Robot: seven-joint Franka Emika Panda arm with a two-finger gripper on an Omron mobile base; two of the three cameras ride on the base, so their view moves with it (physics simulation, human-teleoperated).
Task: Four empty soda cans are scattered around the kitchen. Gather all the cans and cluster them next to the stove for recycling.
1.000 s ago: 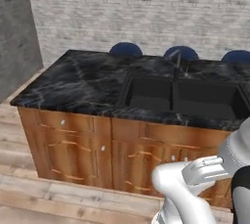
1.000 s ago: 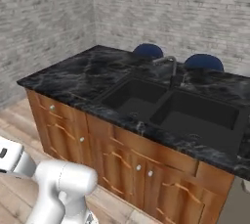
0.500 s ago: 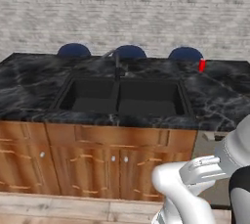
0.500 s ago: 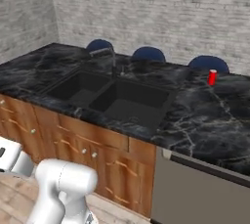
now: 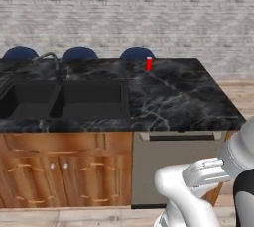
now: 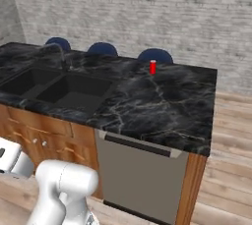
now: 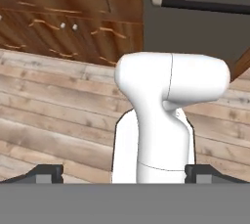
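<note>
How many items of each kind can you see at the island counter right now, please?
Red soda can: 1
Blue stools: 3
Sink basins: 2
Faucet: 1
Dishwasher: 1
Total: 8

A red soda can (image 5: 148,64) stands upright near the counter's (image 5: 183,97) far edge.

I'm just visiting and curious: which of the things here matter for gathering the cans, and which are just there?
Part of the job:
soda can, upright at the counter's far edge
hand, open and empty

Just there:
double sink
faucet
blue stools
dishwasher
</note>
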